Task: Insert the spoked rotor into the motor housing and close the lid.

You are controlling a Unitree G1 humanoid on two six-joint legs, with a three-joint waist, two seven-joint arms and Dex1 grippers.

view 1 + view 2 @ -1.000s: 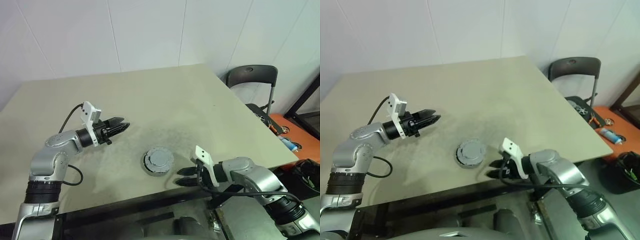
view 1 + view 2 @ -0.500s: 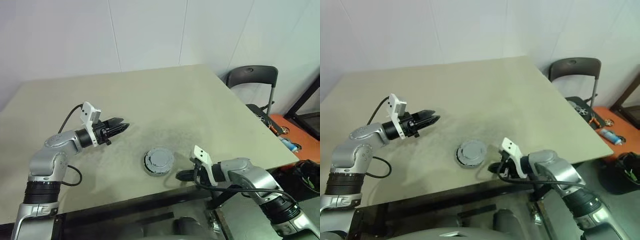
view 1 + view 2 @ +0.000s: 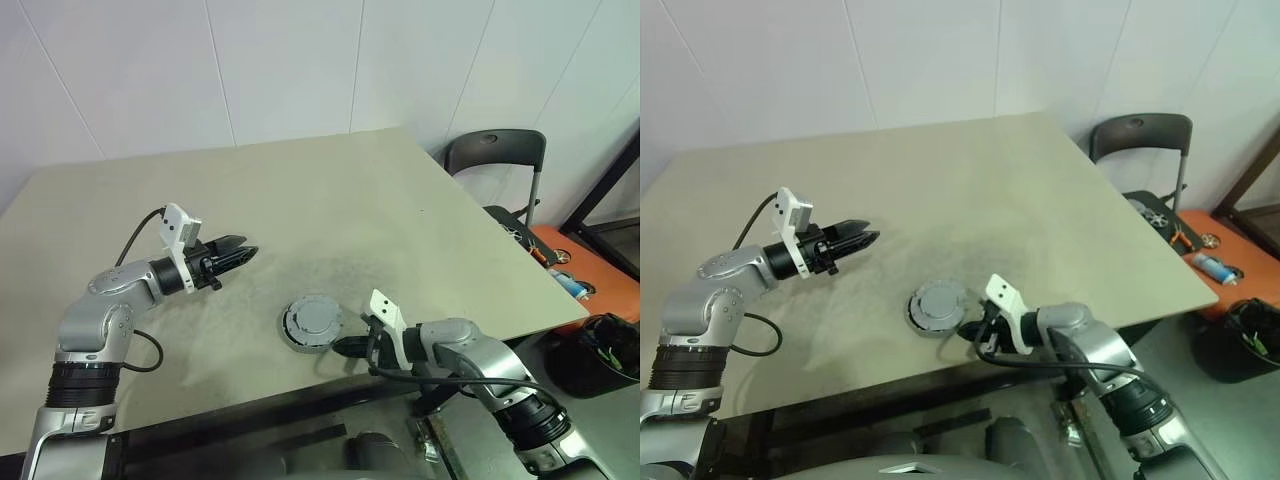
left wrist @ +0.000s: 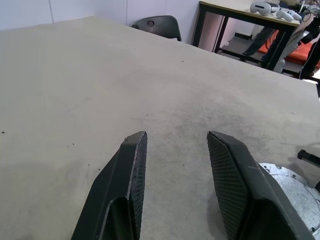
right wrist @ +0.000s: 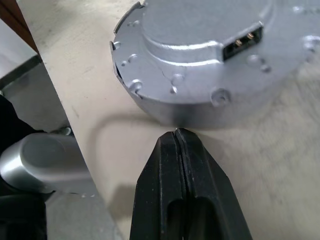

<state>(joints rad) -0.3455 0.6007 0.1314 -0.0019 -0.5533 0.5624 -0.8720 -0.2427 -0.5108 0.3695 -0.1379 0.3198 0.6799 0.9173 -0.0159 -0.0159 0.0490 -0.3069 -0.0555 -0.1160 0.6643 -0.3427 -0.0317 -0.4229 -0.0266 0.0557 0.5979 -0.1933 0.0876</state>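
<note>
The right gripper point(image 5: 179, 134) has clenched empty and slid up to the round grey-silver metal lid point(image 3: 313, 320), probably to nudge it; the left gripper point(image 3: 243, 251) hangs open.

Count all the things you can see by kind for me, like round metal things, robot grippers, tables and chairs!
Round metal things: 1, the lid
Grippers: 2, left gripper, right gripper
Tables: 2, work table, table behind
Chairs: 1, chair
Total: 6
</note>
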